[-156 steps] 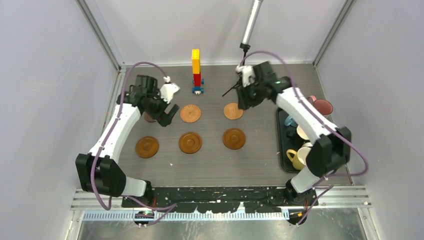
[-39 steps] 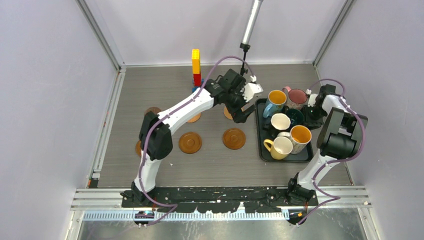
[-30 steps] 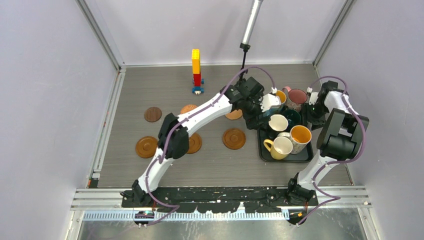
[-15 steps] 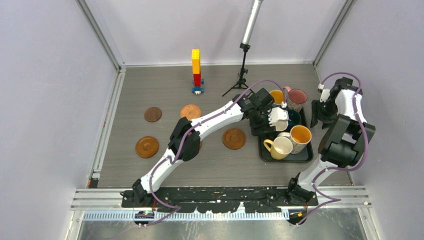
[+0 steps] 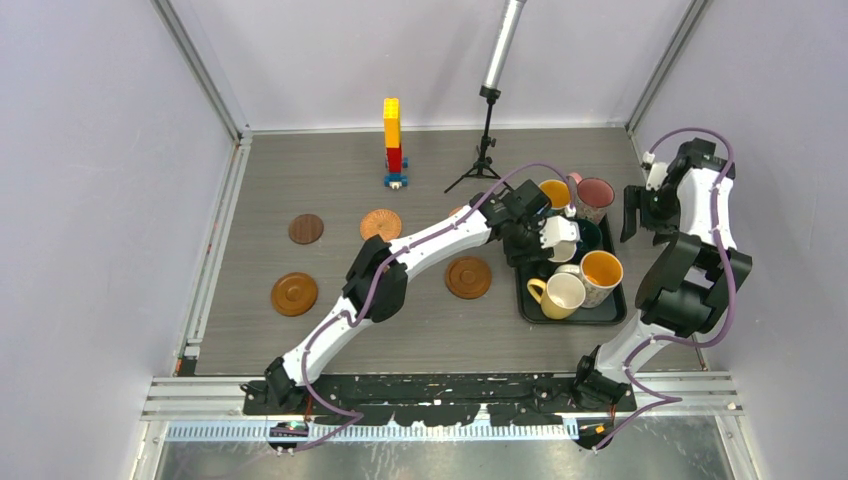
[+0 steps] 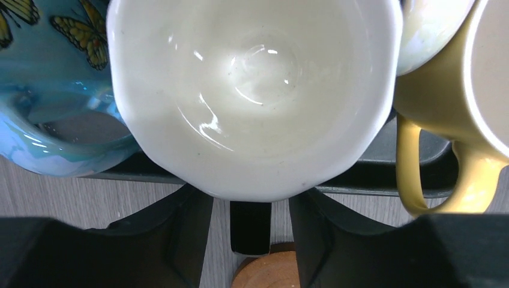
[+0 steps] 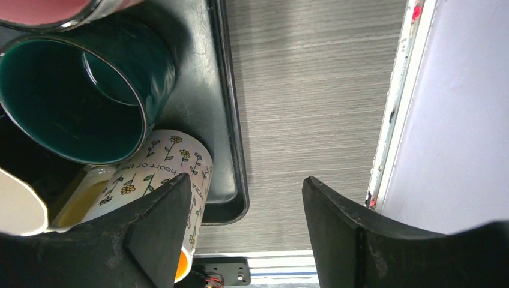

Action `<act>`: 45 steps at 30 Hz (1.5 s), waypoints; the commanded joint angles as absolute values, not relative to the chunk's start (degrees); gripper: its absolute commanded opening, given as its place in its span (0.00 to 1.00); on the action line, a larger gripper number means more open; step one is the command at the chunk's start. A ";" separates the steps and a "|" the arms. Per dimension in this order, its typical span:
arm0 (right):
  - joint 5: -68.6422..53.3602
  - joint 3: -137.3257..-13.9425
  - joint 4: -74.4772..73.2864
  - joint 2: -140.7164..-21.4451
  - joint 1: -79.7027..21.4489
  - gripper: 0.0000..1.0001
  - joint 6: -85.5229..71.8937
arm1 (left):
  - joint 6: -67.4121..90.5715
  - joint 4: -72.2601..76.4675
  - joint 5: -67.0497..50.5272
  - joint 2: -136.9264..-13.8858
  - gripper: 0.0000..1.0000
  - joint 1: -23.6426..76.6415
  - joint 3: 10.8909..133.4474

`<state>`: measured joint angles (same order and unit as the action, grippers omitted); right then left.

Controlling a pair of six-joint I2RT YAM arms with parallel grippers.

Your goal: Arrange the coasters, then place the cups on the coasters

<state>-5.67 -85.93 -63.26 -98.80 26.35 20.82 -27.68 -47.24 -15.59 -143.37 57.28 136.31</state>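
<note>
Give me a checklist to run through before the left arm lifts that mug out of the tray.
1. Left end effector lined up on the white-lined mug: ok, a finger each side of what looks like its handle.
2. Grip firm: not yet, the fingers are still closing.
3. Room around it: not ok, the blue butterfly mug and yellow mug crowd both sides.
4. Bare coaster close to the tray: ok.
5. Right end effector out of the way: ok, open, empty, beside the tray.
</note>
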 commanded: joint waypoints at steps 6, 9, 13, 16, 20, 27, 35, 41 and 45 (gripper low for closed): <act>-7.23 -92.49 -66.79 -96.48 26.19 0.74 19.89 | -26.08 -42.51 -18.00 -143.31 0.43 57.66 139.21; -7.84 -93.87 -67.79 -96.17 26.19 0.77 19.65 | -26.24 -42.08 -18.02 -143.74 0.40 57.64 139.23; -9.11 -96.17 -69.21 -96.02 26.19 0.79 18.92 | -25.84 -41.92 -18.73 -143.55 0.31 57.62 139.68; -10.33 -97.65 -69.95 -95.45 26.19 0.79 18.81 | -25.38 -41.80 -19.46 -142.17 0.17 57.60 139.36; -12.71 -99.05 -71.15 -95.01 26.19 0.79 19.14 | -24.36 -40.27 -19.05 -139.36 0.00 57.65 136.69; -15.20 -99.52 -68.67 -94.15 26.19 0.80 17.08 | -21.96 -36.33 -18.14 -133.69 0.00 57.10 132.44; -16.45 -98.67 -63.20 -92.05 26.02 0.80 13.60 | -16.24 -31.44 -18.38 -127.37 0.00 56.22 131.56; -17.64 -100.36 -61.31 -91.60 25.68 0.81 12.91 | -13.60 -31.10 -18.48 -119.48 0.00 54.04 126.08; -23.00 -101.37 -57.85 -91.50 25.67 0.84 11.05 | -9.78 -28.80 -18.50 -110.65 0.00 49.75 116.36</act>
<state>-17.69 -98.37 -63.02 -94.02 25.98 13.52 -14.31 -37.17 -17.23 -122.72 54.28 121.34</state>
